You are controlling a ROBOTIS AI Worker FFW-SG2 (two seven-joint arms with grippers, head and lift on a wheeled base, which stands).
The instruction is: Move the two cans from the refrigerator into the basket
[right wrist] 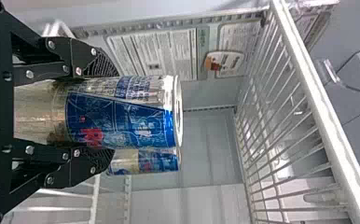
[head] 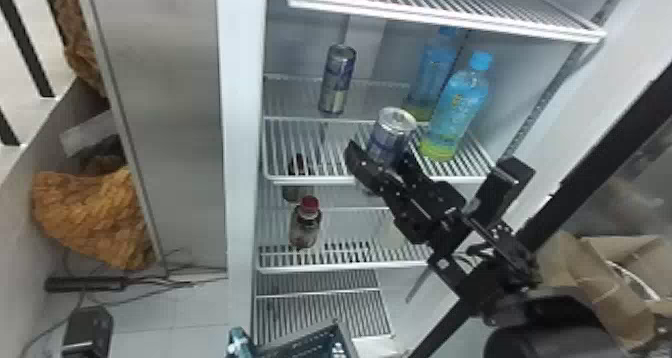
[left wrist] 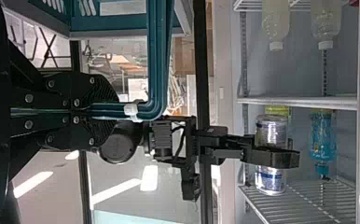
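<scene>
I see a white wire shelf; a can stands upright toward its back left; a blue-capped bottle stands near its right side, a second blue bottle behind; on the lower shelf I make out a red-capped bottle, with a dark-topped bottle behind it.

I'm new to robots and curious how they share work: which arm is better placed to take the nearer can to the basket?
The right, I'd judge: the right fingers already hold the nearer can, while the left fingers are busy gripping the handle of the basket.
</scene>
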